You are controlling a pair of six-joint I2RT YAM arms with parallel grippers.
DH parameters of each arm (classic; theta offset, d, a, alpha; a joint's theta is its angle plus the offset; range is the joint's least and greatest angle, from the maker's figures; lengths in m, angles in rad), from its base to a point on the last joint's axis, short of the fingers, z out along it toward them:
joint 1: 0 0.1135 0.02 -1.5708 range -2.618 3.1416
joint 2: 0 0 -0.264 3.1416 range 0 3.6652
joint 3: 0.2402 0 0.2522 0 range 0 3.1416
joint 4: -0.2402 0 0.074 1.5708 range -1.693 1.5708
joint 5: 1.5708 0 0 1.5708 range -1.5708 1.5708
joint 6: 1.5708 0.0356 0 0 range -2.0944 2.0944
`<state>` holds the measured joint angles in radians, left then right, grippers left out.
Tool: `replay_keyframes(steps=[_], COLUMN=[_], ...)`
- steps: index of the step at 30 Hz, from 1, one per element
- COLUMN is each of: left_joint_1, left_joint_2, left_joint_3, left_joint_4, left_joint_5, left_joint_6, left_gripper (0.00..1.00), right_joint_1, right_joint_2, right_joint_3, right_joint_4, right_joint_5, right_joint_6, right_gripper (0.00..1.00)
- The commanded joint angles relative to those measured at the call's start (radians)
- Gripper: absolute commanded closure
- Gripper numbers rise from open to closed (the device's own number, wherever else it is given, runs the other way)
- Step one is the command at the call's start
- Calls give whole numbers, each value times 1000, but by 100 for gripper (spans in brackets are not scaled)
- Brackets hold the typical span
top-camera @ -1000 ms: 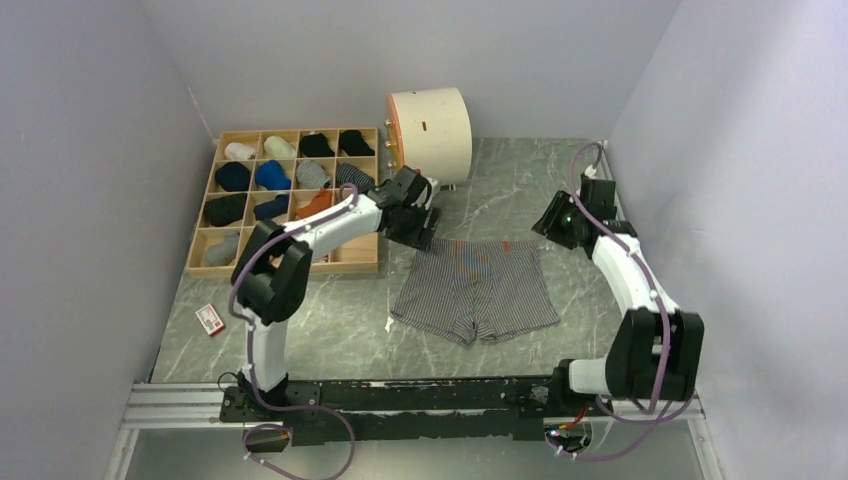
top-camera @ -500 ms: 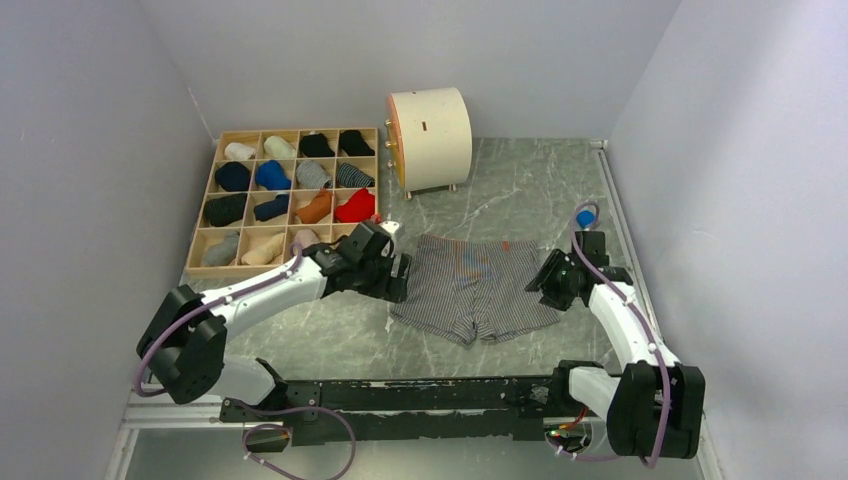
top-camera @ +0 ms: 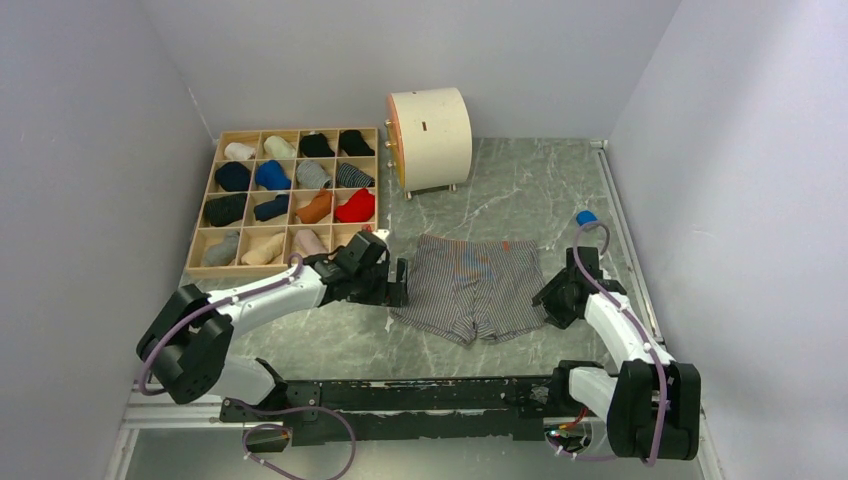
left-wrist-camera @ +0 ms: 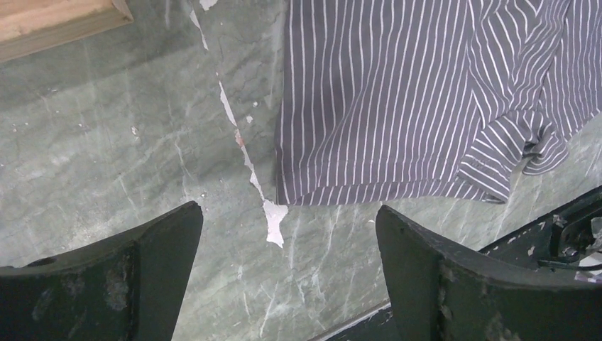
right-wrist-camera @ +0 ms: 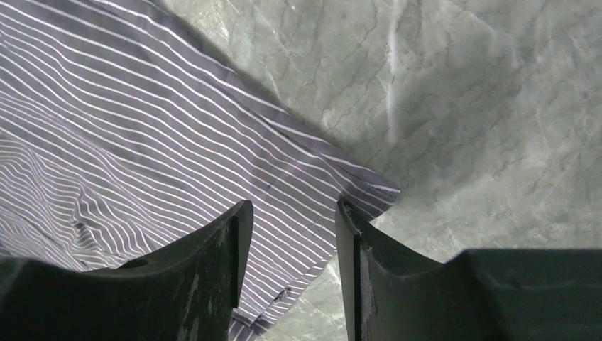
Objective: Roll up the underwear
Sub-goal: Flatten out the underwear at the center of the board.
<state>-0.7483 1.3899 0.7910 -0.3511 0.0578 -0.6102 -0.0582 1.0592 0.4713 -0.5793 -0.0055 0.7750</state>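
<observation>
The right arm just dropped to the striped underwear [top-camera: 470, 285], flat on the table. Left gripper [top-camera: 396, 283] gapes at its left edge, right gripper [top-camera: 552, 300] sits part-open over its right corner. Nothing grabbed, so rolling hasn't started.

Left wrist view: the striped underwear [left-wrist-camera: 397, 92] is running off the top and right edges, and only a corner of the wooden tray [left-wrist-camera: 57, 21] is peeking in at top left. The left gripper [left-wrist-camera: 287, 212] is getting cut off by the bottom edge, fingertips [left-wrist-camera: 163, 245] alone showing. On the right wrist view, the right gripper [right-wrist-camera: 292, 207] is covering the cloth's near hem. From above, the bundles [top-camera: 354, 206] in the tray are reading as rolled-up clothing, but the little blue object [top-camera: 585, 216] is too small to identify.
</observation>
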Motion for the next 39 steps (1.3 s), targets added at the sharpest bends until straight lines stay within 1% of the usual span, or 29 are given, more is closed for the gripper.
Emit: replay_keyframes(steps=[1,4,8,12,14,16,18,20,21,24,25,28,30,31,32,34,35,37,38,39], left_joint_1=[16,21,27,27,30,34,40,49,52,73,78,78,79,79,78,78,79,79,80,80], left_joint_2=[24,36,67,78,87,103,123,128,128,139,143,147,143,140,139,138,139,142,143,147], left_joint_3=[-3,-19,-44,-85,-102,-111,-122,-129,-133,-141,-144,-164,-180,-189,-194,-201,-202,-205,-206,-205], left_joint_4=[49,67,106,167,189,203,220,233,237,240,242,263,277,286,297,305,306,301,302,301], left_joint_5=[24,34,86,131,141,146,149,147,145,154,157,170,177,181,189,196,199,194,195,195], left_joint_6=[-41,-52,-76,-105,-123,-131,-138,-144,-144,-139,-137,-138,-142,-144,-145,-146,-146,-145,-146,-143], left_gripper=[6,10,18,30,34,41,43,44,45,50,54,62,67,69,73,76,78,82,85,89], right_joint_1=[1,1,2,2,1,2,3,14,25,111,176,338,435,481,520,585,599,598,594,594], right_joint_2=[3,-47,-146,-183,-171,-143,-101,-64,-50,-9,5,81,152,188,219,258,259,238,214,194], right_joint_3=[-36,-19,74,183,230,273,319,342,350,379,391,461,534,591,628,674,674,627,583,528], right_joint_4=[-7,-63,-109,-71,-60,-41,-25,-7,1,11,14,-13,-67,-110,-134,-134,-99,8,85,158], right_joint_5=[120,151,137,-18,-96,-194,-325,-393,-400,-339,-292,-124,-11,101,164,259,264,222,173,142], right_joint_6=[88,138,97,-14,-41,-80,-129,-153,-158,-160,-156,-141,-132,-124,-121,-125,-127,-114,-129,-115], right_gripper=[50,50,51,51,51,51,52,53,53,54,54,54,55,54,54,52,50,41,28,7])
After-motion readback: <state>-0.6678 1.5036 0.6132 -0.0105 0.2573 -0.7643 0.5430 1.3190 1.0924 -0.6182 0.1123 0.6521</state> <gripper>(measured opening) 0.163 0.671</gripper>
